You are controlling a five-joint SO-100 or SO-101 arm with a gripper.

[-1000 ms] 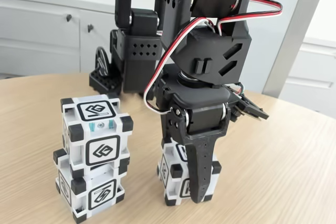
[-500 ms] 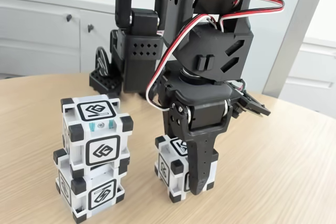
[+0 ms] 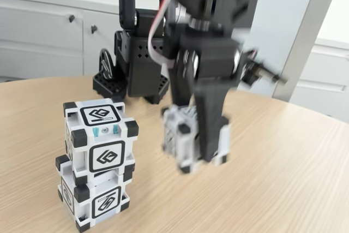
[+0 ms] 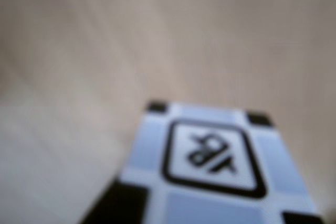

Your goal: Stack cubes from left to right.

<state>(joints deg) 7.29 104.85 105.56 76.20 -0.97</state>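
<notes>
White plastic cube with black corners (image 3: 188, 143) hung clear of the wooden table (image 3: 283, 178) | black fingers (image 3: 210, 135) clamped on its sides, carrying it | two-cube stack (image 3: 97, 162) stood just left, likely its destination | wrist view: glyph face (image 4: 210, 156) blurred.

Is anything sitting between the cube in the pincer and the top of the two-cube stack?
Nothing visible does. The held cube hangs in the pincer just right of the stack in the fixed view, with bare table in the gap and the stack's top face uncovered.
</notes>
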